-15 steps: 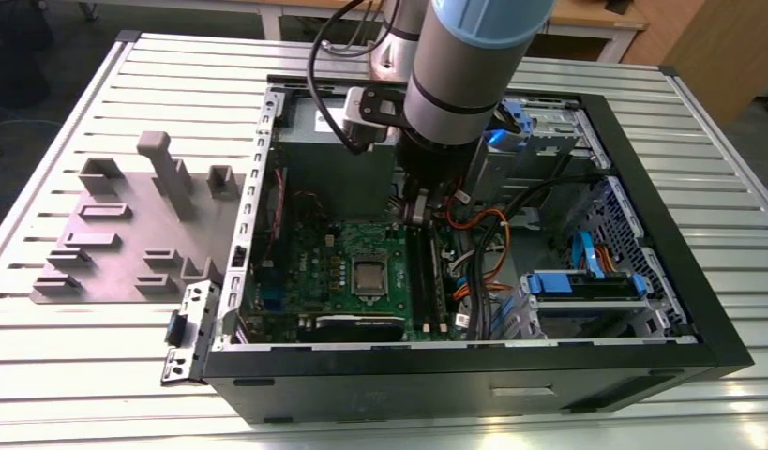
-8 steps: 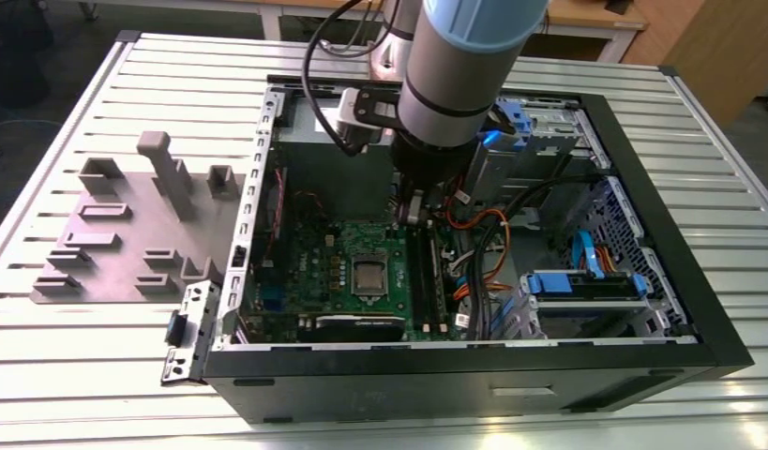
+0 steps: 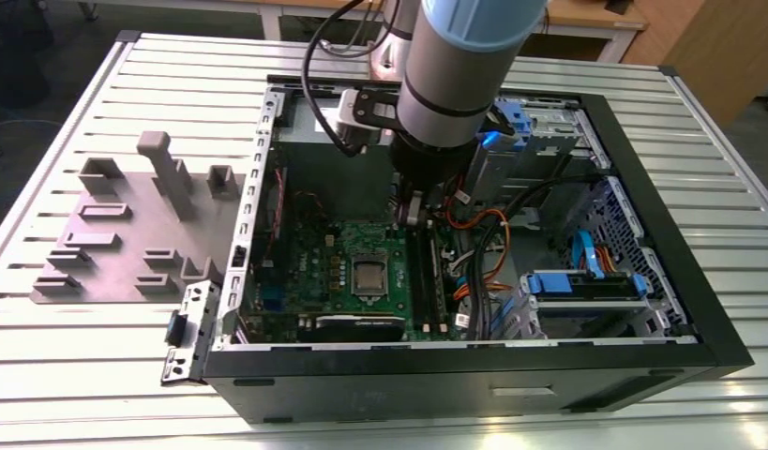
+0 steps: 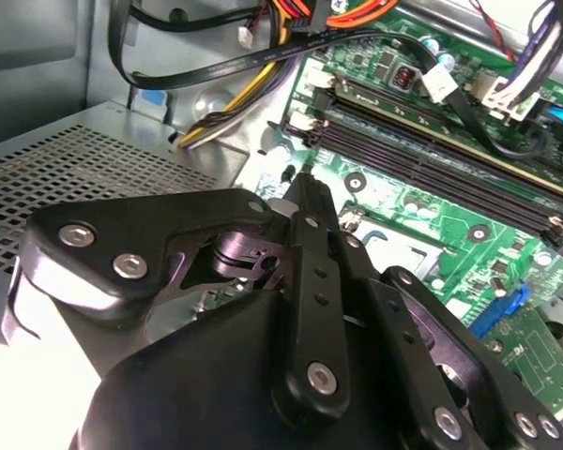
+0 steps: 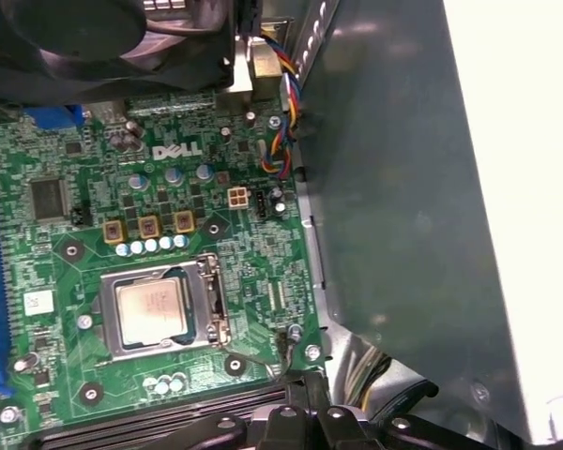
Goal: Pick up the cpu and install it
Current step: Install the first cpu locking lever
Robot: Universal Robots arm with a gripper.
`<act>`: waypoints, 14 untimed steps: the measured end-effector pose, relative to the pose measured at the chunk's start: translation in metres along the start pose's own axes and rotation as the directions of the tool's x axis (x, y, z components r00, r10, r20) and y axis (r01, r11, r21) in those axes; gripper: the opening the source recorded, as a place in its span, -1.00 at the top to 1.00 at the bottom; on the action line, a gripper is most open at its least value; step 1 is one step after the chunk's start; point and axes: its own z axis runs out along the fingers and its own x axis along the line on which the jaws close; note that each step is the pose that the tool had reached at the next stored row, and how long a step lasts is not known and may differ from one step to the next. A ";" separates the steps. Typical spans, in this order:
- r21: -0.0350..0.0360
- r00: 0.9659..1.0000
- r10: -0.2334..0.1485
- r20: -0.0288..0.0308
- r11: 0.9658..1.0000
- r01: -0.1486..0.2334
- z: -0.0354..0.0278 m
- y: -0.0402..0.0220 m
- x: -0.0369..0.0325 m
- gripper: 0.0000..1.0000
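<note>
The arm [image 3: 457, 66] comes down from the exterior view's top centre, wrist vertical. The gripper [image 3: 412, 214] sits mid-frame, its jaws drawn together, holding nothing.

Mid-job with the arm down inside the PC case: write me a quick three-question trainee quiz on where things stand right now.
1. True or false: the cpu lies inside the silver socket frame on the green motherboard.
2. Multiple choice: in the exterior view, the grey holder blocks sit where? A) inside the case B) on the slatted table, to the exterior view's left of the computer case C) on top of the blue drive caddy
3. Fill in: the gripper hangs over the ____, near the black memory slots.

Key: 1 true; 2 B; 3 motherboard.
</note>
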 end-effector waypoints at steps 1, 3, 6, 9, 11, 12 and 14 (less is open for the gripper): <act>0.001 1.000 0.000 -0.006 1.000 0.000 -0.0002 0.0001 0.0001 0.79; 0.003 1.000 0.001 -0.018 1.000 -0.001 -0.0009 0.0002 0.0003 0.79; 0.006 1.000 0.001 -0.031 1.000 -0.001 -0.0032 0.0005 0.0003 0.79; 0.007 0.999 0.002 -0.040 1.000 -0.001 -0.0048 0.0011 0.0010 0.79; 0.008 0.999 0.002 -0.043 1.000 -0.001 -0.0052 0.0015 0.0026 0.79; 0.008 0.999 0.002 -0.043 1.000 -0.001 -0.0053 0.0016 0.0041 0.79; 0.008 0.999 0.002 -0.043 1.000 -0.001 -0.0058 0.0017 0.0072 0.79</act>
